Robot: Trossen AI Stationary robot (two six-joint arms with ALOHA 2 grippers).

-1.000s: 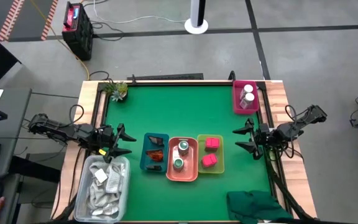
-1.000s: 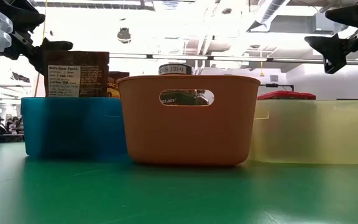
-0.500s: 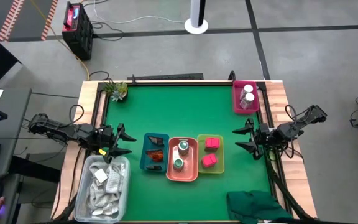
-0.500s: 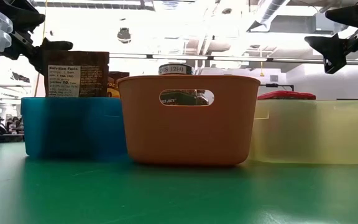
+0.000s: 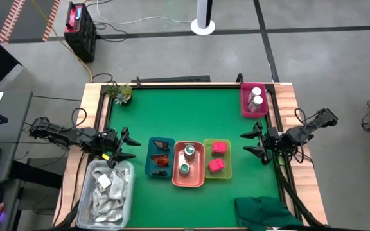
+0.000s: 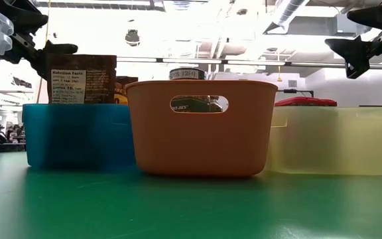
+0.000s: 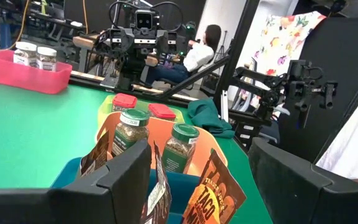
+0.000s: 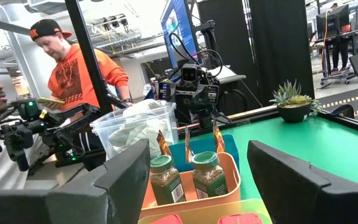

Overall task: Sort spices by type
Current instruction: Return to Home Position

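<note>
Nothing has moved: left pincer and right pincer wait, spread apart, at the table's side edges. The packets, green-lidded jars and pink boxes sit binned mid-table (white-lidded jars, far-right corner); sorting looks finished.

Bright, even overhead light on the table, faint soft shadows beside the bins, low view backlit by blown-out ceiling glare, packet and bin fronts dimmer against it.

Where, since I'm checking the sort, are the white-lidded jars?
In the high view, the white-lidded jars sit in the pink tray at the table's far right corner.
</note>
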